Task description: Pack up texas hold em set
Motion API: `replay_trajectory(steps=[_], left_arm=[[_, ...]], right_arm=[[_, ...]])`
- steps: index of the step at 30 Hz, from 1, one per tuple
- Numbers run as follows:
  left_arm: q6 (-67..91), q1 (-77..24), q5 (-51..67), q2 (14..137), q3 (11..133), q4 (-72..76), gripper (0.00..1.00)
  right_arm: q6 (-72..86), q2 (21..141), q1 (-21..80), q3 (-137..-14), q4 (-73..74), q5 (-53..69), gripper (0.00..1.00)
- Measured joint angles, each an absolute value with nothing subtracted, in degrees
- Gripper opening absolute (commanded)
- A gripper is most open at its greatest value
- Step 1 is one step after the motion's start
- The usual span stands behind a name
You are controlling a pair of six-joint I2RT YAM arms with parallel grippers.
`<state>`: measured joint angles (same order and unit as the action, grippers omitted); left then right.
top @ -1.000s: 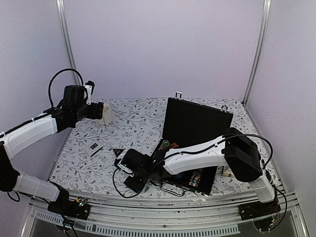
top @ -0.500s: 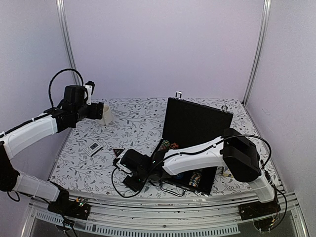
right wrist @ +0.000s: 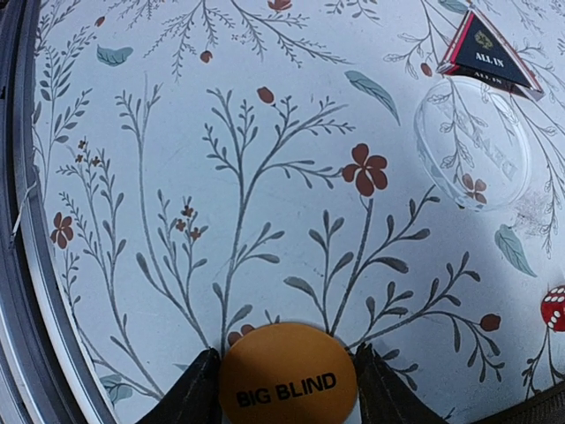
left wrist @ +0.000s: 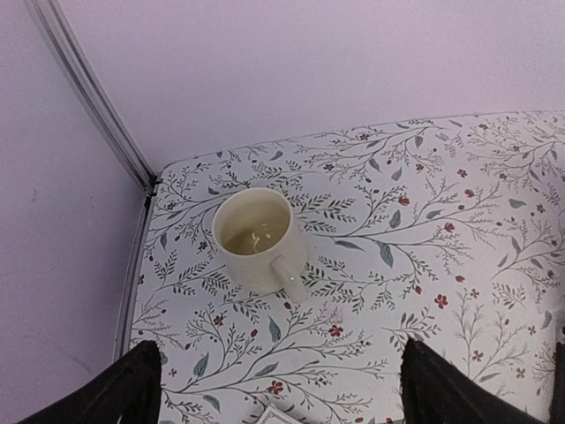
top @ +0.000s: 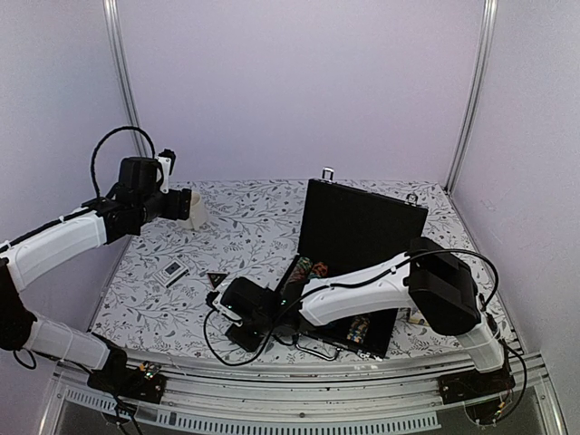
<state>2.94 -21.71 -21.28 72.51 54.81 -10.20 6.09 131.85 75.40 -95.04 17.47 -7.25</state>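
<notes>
Narrowed since a second ago, the right pincer (right wrist: 289, 396) now clasps the orange disc (right wrist: 288, 371) lying flat between its jaws.

On the table (top: 263, 227), the mug (top: 194, 207) stands near the far left corner. The open briefcase (top: 358, 227) lies toward the right side, its lid upright at the back and its handle (top: 317, 347) toward the front edge. Poker chip rows (top: 302, 269) sit in its base. A card deck (top: 172, 270) lies near the left edge, with the ALL IN triangle (top: 216, 279) just to its right. The dealer disc (right wrist: 472, 155) lies against that triangle, on the side nearer the front. Close to the front edge, left of the briefcase, the BIG BLIND disc (right wrist: 288, 375) rests on the table between the fingers (right wrist: 199, 393) of the right gripper (right wrist: 288, 384), which touch it on both sides. A die (right wrist: 554, 309) lies apart from the discs.
</notes>
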Motion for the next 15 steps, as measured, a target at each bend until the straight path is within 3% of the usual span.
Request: replay_trajectory(steps=[15], left_arm=[[2.9,-21.9,-21.3,72.8,54.8,-10.2,0.94]], right_arm=[[7.2,128.5,75.4,-93.4,23.5,-9.2,0.50]])
